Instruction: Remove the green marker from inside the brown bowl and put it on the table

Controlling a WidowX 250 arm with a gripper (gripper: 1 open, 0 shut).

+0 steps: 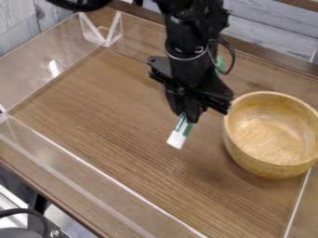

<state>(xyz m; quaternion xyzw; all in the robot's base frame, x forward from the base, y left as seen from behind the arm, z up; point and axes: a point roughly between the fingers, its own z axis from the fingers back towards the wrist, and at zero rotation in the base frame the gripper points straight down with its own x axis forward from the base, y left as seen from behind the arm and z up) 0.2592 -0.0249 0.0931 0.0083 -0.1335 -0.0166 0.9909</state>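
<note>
My black gripper [189, 113] points steeply down over the middle of the table [99, 112], just left of the brown bowl [269, 133]. It is shut on the green marker [181, 130], gripping its green upper end. The marker hangs tilted, with its white lower end close to the tabletop; whether it touches I cannot tell. The light wooden bowl stands at the right and has nothing in it.
Low clear acrylic walls [50, 149] edge the tabletop on the left, back and front. A clear folded stand [99, 30] sits at the back left corner. Open wood surface stretches left of the gripper.
</note>
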